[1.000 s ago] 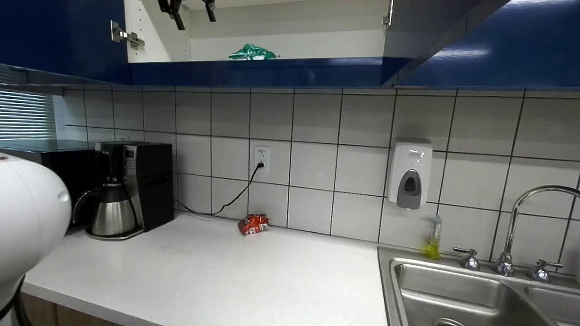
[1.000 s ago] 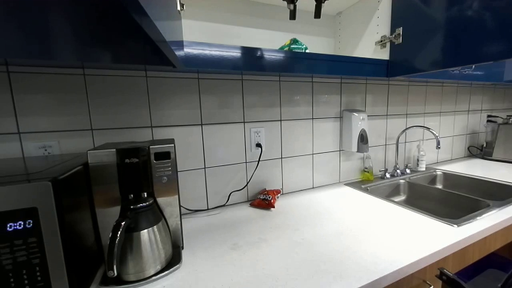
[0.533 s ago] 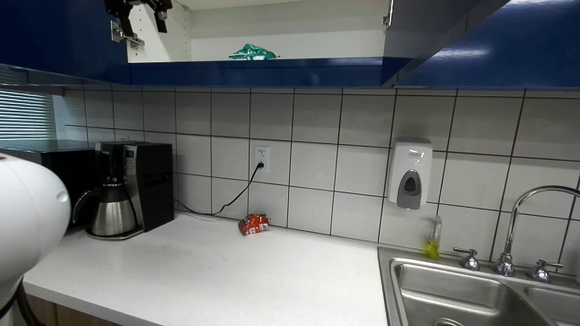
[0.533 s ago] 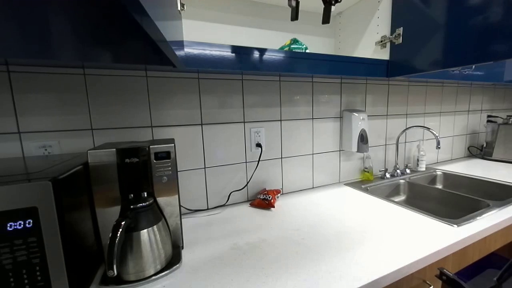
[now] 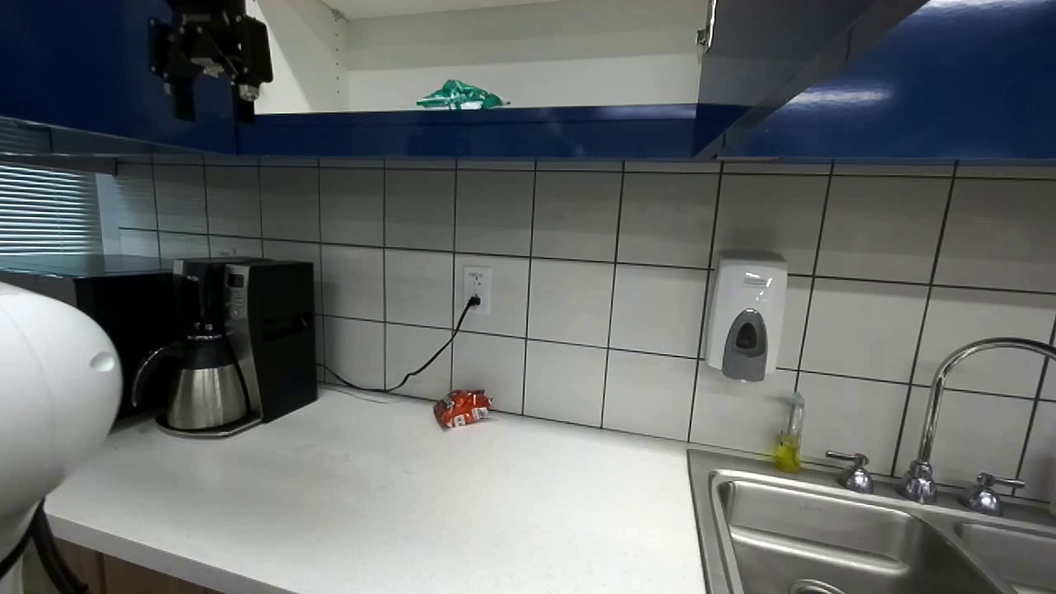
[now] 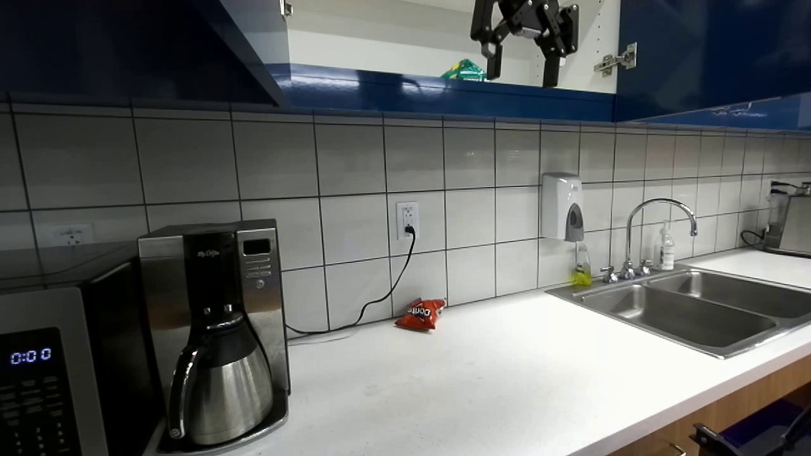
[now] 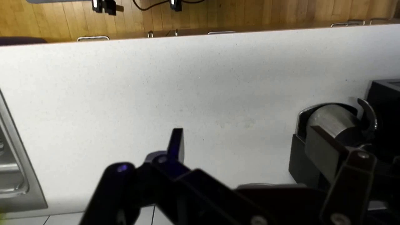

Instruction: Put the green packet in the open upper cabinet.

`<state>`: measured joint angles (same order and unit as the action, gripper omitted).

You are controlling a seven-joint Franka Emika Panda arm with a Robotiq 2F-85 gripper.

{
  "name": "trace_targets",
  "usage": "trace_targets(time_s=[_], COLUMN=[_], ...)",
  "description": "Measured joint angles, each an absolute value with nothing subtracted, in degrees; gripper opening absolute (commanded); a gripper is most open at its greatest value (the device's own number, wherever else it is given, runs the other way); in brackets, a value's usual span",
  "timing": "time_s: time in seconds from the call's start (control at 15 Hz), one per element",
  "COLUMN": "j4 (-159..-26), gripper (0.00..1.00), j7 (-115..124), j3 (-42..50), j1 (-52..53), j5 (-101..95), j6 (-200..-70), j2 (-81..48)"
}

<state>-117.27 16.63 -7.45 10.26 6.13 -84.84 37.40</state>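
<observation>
While the green packet (image 5: 462,95) sits in the cabinet (image 5: 569,132), your gripper (image 6: 523,79) hangs out front

As you face the kitchen wall (image 5: 569,301), the green packet lies just behind the cabinet's blue front edge, which hides its base in both exterior views. Blue doors (image 6: 716,57) stand swung out at either side. Your gripper is outside the cabinet, its fingers (image 6: 551,71) pointing down, spread wide and holding nothing; the wrist view shows bare counter (image 7: 218,93) between them, with one finger crossing in front of the jug (image 7: 332,117). In an exterior view a fingertip lines up with the green packet's edge (by sight line only: where your white arm (image 5: 58,404) shows, gripper and green packet are well apart).

On the counter below, near the tiles, the red packet (image 6: 421,315) lies beneath the outlet (image 6: 407,218). The coffee maker (image 6: 256,297) stands beside the microwave (image 6: 120,354), whose display (image 6: 30,356) reads 0:00. Farther along is the sink (image 5: 714,528), a curved faucet (image 6: 628,247) behind it; a dispenser (image 5: 747,318) hangs on the wall, above a bottle (image 5: 788,455) with yellow liquid.
</observation>
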Motion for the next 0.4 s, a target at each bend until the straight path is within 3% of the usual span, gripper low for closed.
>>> trace_targets(time_s=[0.4], j4=[-118.05], gripper=[1.0], j7=[16.51], j3=[-7.76], j1=[9.84], j5=[6.36], j6=[-85.0], j2=[37.72])
